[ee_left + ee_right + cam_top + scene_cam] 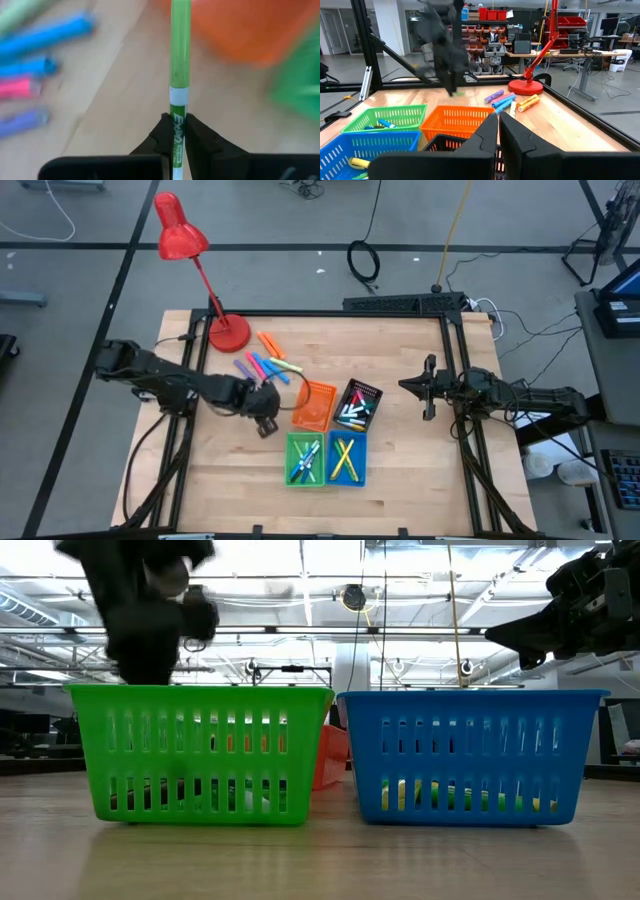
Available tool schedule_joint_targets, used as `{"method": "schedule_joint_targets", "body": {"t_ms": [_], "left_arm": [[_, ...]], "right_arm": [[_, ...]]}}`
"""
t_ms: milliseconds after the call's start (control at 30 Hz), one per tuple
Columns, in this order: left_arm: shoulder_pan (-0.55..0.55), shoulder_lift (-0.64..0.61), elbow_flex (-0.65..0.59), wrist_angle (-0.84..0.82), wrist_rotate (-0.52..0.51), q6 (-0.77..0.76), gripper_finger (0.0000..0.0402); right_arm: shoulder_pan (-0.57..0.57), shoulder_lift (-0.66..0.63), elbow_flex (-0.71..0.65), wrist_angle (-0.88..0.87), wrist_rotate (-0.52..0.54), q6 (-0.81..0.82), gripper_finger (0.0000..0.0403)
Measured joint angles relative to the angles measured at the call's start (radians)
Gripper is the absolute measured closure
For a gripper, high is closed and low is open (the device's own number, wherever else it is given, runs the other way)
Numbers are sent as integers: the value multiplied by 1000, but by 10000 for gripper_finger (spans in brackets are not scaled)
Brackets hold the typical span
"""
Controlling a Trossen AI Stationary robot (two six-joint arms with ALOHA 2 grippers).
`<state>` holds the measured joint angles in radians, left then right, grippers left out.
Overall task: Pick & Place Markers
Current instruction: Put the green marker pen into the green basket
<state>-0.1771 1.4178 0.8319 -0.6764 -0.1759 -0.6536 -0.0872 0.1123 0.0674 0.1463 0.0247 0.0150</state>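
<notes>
Above table, left end effector clamps green marker upright.

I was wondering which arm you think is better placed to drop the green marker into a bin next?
Left. Its pincer is shut on the green marker, beside the orange bin. The right pincer hovers off to the side, holding nothing.
</notes>
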Motion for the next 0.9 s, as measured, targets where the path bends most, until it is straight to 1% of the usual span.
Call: {"method": "schedule_joint_targets", "body": {"t_ms": [133, 167, 267, 400, 500, 567, 667, 767, 833, 900], "left_arm": [[-126, 5, 95, -1, -95, 1, 377], [-155, 5, 118, 23, -118, 1, 377], [-216, 14, 150, 213, -145, 31, 377], [-273, 55, 147, 465, -135, 159, 377], [-304, 97, 142, 508, -131, 191, 377], [-308, 137, 144, 540, -129, 170, 377], [-303, 192, 142, 564, -121, 92, 377], [-287, 240, 143, 592, -60, 13, 374], [-275, 266, 143, 625, -15, -39, 365], [-262, 277, 143, 621, 14, -72, 358]], "right_arm": [[0, 0, 0, 6, 0, 0, 394], [0, 0, 0, 2, 0, 0, 394], [0, 0, 0, 2, 0, 0, 394], [0, 0, 0, 2, 0, 0, 394], [0, 0, 0, 1, 0, 0, 394], [0, 0, 0, 4, 0, 0, 394], [0, 1, 0, 0, 0, 0, 394], [0, 5, 0, 5, 0, 0, 394], [0, 8, 0, 2, 0, 0, 394], [0, 12, 0, 2, 0, 0, 394]]}}
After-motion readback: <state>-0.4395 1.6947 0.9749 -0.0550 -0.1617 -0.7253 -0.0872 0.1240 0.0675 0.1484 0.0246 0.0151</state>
